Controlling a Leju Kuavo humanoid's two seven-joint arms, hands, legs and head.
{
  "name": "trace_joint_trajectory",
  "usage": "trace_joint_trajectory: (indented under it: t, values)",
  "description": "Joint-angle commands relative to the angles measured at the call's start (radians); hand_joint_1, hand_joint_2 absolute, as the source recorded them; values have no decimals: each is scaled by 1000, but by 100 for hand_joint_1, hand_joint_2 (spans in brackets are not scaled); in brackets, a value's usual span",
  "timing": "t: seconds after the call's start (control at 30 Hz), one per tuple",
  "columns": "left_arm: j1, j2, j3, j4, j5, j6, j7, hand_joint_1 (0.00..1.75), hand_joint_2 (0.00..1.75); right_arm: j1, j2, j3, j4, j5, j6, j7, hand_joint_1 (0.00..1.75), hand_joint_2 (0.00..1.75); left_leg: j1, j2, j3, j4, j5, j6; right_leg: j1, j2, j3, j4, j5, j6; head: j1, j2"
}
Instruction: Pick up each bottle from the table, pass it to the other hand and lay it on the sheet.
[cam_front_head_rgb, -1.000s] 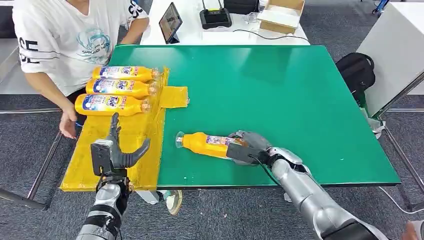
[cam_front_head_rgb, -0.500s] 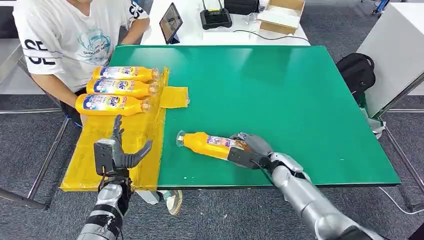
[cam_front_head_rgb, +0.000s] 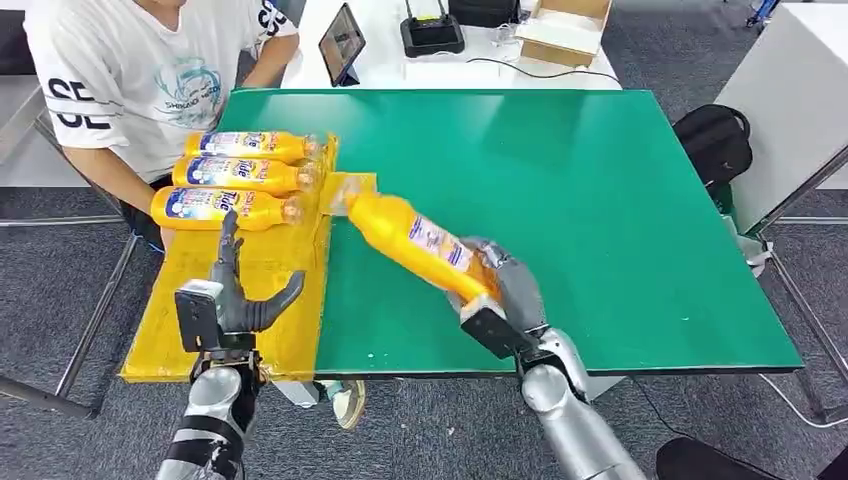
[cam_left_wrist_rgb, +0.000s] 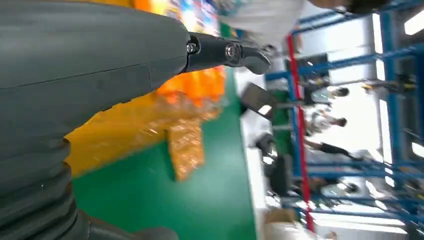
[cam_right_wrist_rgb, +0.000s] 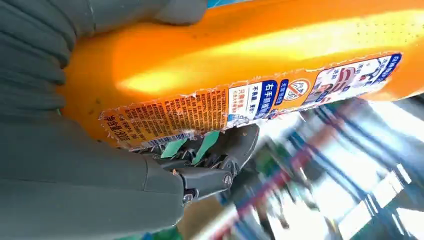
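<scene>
Bottle (cam_front_head_rgb: 415, 243) now lifted off table by right hand (cam_front_head_rgb: 500, 295), cap toward sheet (cam_front_head_rgb: 240, 300).

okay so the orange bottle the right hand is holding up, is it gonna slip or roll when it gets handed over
The orange bottle looks smooth and glossy, so possibly slippery. The right hand grips its base end, neck tilted up, so it may lever. Its rounded body could roll once laid down.

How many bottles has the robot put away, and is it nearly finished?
Three bottles already lie side by side on the yellow sheet. A fourth bottle is up off the green table, held in the right hand. The left hand waits open over the sheet. Left to do: pass that bottle across and lay it down. No other loose bottles are in sight on the table.
</scene>
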Motion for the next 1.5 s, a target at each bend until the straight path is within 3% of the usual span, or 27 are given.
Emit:
trace_joint_trajectory:
  t: [0.03,0.2,0.37,0.53,0.87,1.03,1.5]
  values:
    - [-5,-14,-44,-25,186,-117,75,0,175,72,90,-121,-200,-13,-178,-146,175,175,0,1,2,0,-2,1,1,0,2,0,-2,-3,0,0]
    - [-13,-18,-59,-12,241,-148,101,0,175,86,93,-113,-199,2,-208,-175,175,175,0,0,2,0,-1,1,1,-2,2,0,-1,-2,0,0]
    - [-23,0,-129,56,505,-406,262,0,175,76,88,-74,-120,33,-217,-212,175,175,0,1,2,-1,-1,1,0,-1,1,0,-1,-2,0,0]
    - [-19,17,-204,69,619,-548,277,0,175,65,104,-13,-6,49,-172,-254,175,175,0,2,7,-3,-2,1,1,1,7,-3,-2,-4,0,0]
    - [-7,22,-251,17,635,-588,283,0,175,45,147,69,180,76,-116,-243,175,175,1,5,6,-2,-2,1,2,3,6,-2,-1,-4,0,0]
    - [-8,23,-251,18,634,-588,283,0,175,44,148,70,184,75,-114,-243,175,175,1,3,3,-1,-1,1,1,2,3,-1,0,-2,0,0]
    - [-56,5,-270,120,605,-560,295,0,175,6,211,222,378,160,-121,-237,175,175,1,3,5,-2,-2,1,1,1,4,-1,-2,-3,0,0]
